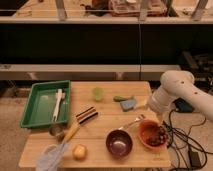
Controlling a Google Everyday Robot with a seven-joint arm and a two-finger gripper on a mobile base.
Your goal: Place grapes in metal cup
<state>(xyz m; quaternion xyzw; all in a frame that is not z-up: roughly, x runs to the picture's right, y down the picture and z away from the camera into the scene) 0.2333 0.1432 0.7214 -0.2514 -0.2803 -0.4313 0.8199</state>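
Observation:
The grapes (159, 136), a dark red-purple bunch, lie in an orange bowl (145, 131) at the table's front right. The metal cup (55, 131), small and dull grey, stands at the front left, just below the green tray's near right corner. My white arm (175, 92) comes in from the right. My gripper (160, 121) points down well above the far rim of the orange bowl and the grapes. The metal cup is far to its left, across the table.
A green tray (35, 107) holds a white utensil (58, 104). A pale green cup (97, 93), a blue sponge (128, 104), a dark striped object (86, 115), a spoon (132, 122), a maroon bowl (119, 143), a yellowish fruit (79, 151) and a wooden-handled brush (70, 134) lie between. Cables run right of the table.

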